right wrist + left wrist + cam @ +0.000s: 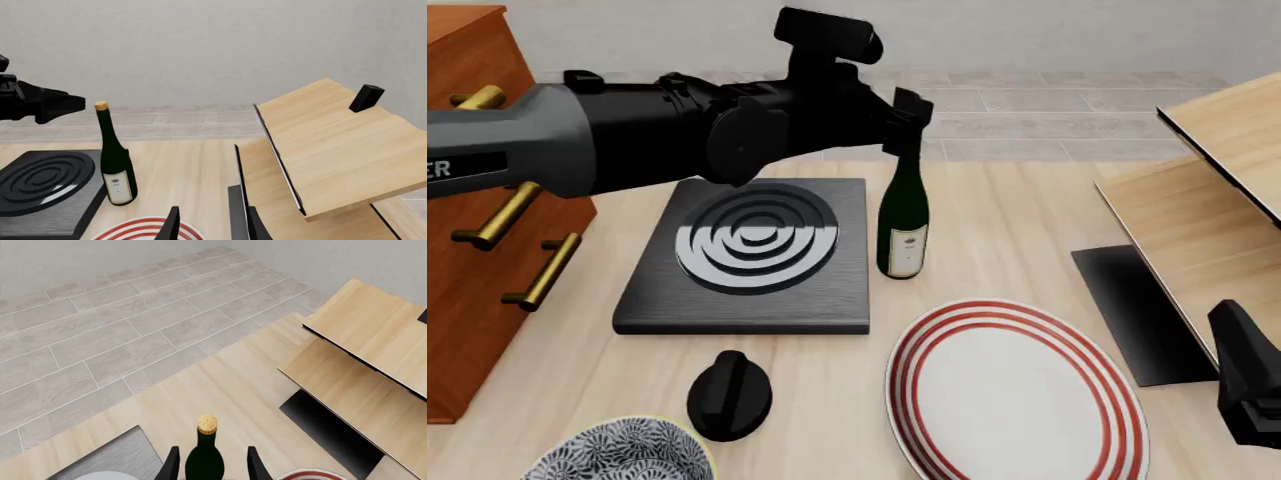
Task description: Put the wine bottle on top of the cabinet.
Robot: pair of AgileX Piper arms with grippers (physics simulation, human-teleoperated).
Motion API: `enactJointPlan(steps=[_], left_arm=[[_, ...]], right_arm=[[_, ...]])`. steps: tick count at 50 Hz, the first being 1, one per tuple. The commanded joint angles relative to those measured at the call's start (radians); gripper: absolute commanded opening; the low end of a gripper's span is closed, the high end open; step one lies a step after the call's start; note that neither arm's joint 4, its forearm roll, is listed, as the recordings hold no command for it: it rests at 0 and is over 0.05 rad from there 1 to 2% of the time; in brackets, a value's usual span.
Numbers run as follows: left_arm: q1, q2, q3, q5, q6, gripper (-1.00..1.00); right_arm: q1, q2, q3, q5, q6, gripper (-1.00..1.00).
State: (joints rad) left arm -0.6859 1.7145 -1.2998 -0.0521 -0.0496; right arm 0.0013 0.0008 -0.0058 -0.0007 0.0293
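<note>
Left pincer (212, 465) spread apart, one finger (171, 465) on either side of the wine bottle (902, 222), level with the shoulder and neck and, by the left wrist view, not yet closed on the glass; presumably aligned high so that a later lift keeps the bottle hanging upright. Wine bottle standing upright on the table (1014, 225), just beside the right edge of the dark burner plate (747, 260), cork uppermost, label facing the arms. Cabinet (467, 200) at the far left of the front view, well apart from the bottle, top surface just showing at the corner; likely a lift and a long leftward carry needed. Right pincer (203, 220) low to the right of the striped plate (1014, 390), fingers parted, holding nothing, probably parked clear of the left arm's path. Pale slanted-panel furniture (1214, 180) at the right of the table, no part of the task. Count: one wine bottle, one cabinet with three brass handles (541, 272) visible, one burner plate, one striped plate, one patterned bowl (621, 452), one black knob-like object (729, 395), two pincers.
</note>
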Motion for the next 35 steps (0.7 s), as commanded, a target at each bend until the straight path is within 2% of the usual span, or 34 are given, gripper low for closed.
enactJointPlan(steps=[1,18,20,21,23,35], left_arm=[[0.014,0.035,-0.007,-0.005,0.01,1.0],[0.019,0.086,-0.05,0.004,0.009,1.0],[0.015,0.084,-0.046,0.004,-0.03,1.0],[-0.017,0.083,-0.04,-0.004,-0.005,1.0],[-0.016,0.092,-0.045,0.003,0.009,1.0],[0.014,0.137,-0.076,-0.005,0.008,1.0]], right_arm=[[0.001,0.0,-0.001,0.001,-0.001,1.0],[0.005,0.0,0.002,-0.004,-0.004,1.0],[0.006,0.0,0.002,-0.004,-0.004,1.0],[0.006,0.0,0.003,-0.004,-0.003,1.0],[0.006,0.0,0.003,-0.004,-0.003,1.0],[0.011,0.0,0.004,-0.005,-0.007,1.0]])
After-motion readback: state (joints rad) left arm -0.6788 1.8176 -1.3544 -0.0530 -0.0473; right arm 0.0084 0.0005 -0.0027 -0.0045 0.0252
